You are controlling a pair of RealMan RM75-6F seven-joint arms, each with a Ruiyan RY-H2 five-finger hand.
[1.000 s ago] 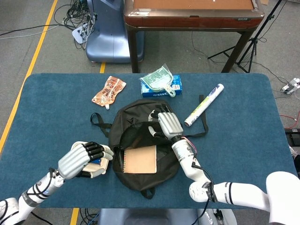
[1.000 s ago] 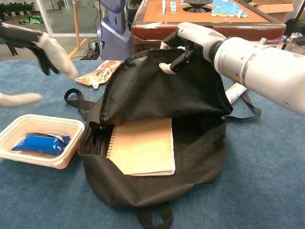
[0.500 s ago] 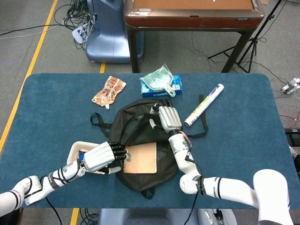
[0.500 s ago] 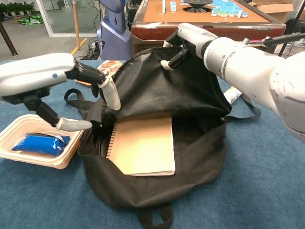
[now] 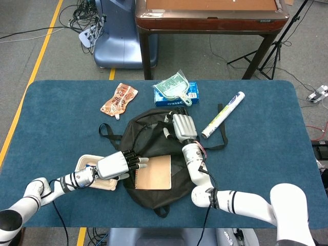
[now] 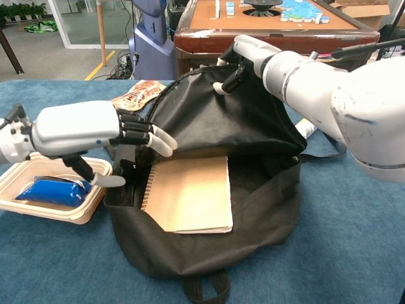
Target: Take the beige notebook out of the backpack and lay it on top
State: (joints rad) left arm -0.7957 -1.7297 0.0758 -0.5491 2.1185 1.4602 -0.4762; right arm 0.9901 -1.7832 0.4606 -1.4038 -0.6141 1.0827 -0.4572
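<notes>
The black backpack [image 5: 154,148] [image 6: 253,126] lies open mid-table. Inside its mouth lies the beige spiral notebook [image 5: 154,173] [image 6: 190,193], flat, with its wire spine to the left. My right hand [image 5: 183,128] [image 6: 243,57] grips the top flap of the backpack and holds it up. My left hand [image 5: 118,165] [image 6: 95,133] hovers at the left rim of the opening, its fingers spread and stretched toward the notebook's spiral edge, holding nothing.
A beige tray [image 5: 84,166] [image 6: 25,177] with a blue packet [image 6: 54,192] sits left of the backpack. Behind it lie an orange snack pouch [image 5: 119,99], a green dustpan on a blue box [image 5: 175,91] and a white tube [image 5: 223,114].
My left hand has moved right from over the tray to the backpack's left rim, fingers extending toward the notebook. The right hand keeps holding the flap up.
</notes>
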